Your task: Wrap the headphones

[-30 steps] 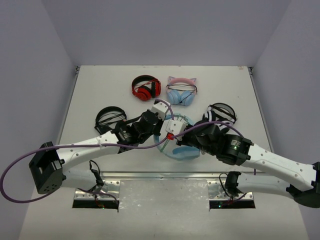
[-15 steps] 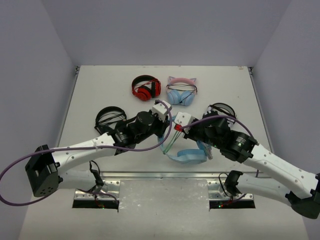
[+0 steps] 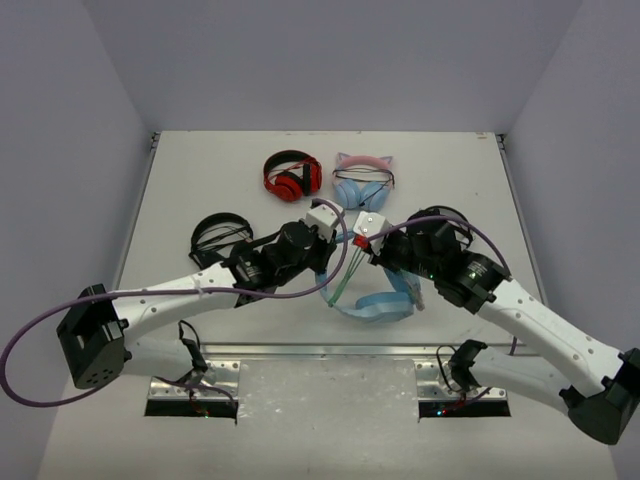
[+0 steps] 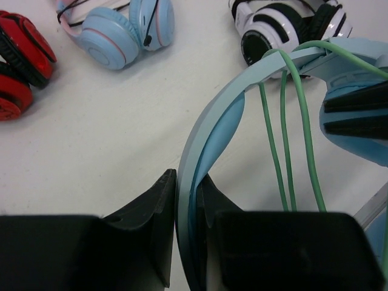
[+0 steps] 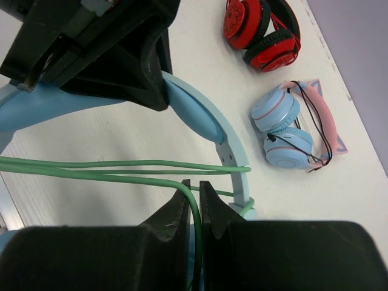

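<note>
The light-blue headphones are held up above the table's front middle, between my two arms. My left gripper is shut on their wide blue headband, which also shows in the right wrist view. My right gripper is shut on the thin mint-green cable. The cable runs in several strands across the headband and loops round the band near one earcup. In the top view the right gripper sits just right of the left gripper, with green strands stretched between.
Red-and-black headphones and a pale-blue pair with pink cat ears lie at the back middle. A white-and-black pair is right of the right gripper. A black pair lies left, beside the left arm.
My right gripper has moved away from the table's front edge with the cable, drawing the green strands out. The headphones have shifted slightly with it. The left gripper has stayed on the headband.
</note>
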Available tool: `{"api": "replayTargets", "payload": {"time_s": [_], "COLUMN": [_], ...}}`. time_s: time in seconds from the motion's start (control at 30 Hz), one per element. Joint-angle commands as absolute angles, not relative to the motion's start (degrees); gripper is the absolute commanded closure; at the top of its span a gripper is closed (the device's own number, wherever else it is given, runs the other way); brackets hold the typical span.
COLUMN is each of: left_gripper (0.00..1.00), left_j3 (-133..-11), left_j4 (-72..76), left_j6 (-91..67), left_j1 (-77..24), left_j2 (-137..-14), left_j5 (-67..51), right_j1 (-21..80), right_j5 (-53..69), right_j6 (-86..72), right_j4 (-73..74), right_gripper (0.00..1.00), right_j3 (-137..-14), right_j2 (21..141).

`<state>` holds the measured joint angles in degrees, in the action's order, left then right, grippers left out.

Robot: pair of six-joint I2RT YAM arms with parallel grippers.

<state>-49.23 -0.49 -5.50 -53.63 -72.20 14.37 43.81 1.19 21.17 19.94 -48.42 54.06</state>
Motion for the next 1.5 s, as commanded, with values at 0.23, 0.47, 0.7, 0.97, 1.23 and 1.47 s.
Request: {"api": "replayTargets", "payload": {"time_s": [0.23,0.47,0.7,0.97,1.23,1.47], "left_gripper": [1.00,1.00,1.00,1.00,1.00,1.00], "left_j3": [-53.3,-53.5,-52.7,-54.9,-55.7,-58.4], "left_j4": [-14.1,-14.9,-14.5,-16.7,-17.1,-16.8], "left_j6": [-9.2,-9.1,-9.8,-10.1,-9.3,-8.7], "left_j1": [-54.2,-54.2,-54.2,-54.2,-54.2,-54.2], "left_j2": [-75.3,-73.0,-71.6,-70.4,-62.9,-62.0], "left_j5": [14.7,10.6,9.2,13.3,12.0,11.3], "right_j1": [39.1,33.0,27.4,26.1,20.8,20.8], "right_j5": [6.1,8.7,15.4,14.1,18.0,26.7], "right_j6": [27.7,26.9,23.9,20.2,16.0,13.6], "right_j4": [12.5,6.3,6.1,1.6,-3.0,-2.9], "right_gripper": [0.99,0.83,0.76,0.98,0.95,0.87], "right_j3": [-52.1,-50.4,-51.0,-45.6,-43.8,-43.8], "right_j2": [58.8,60.4,62.0,63.3,65.3,65.0]}}
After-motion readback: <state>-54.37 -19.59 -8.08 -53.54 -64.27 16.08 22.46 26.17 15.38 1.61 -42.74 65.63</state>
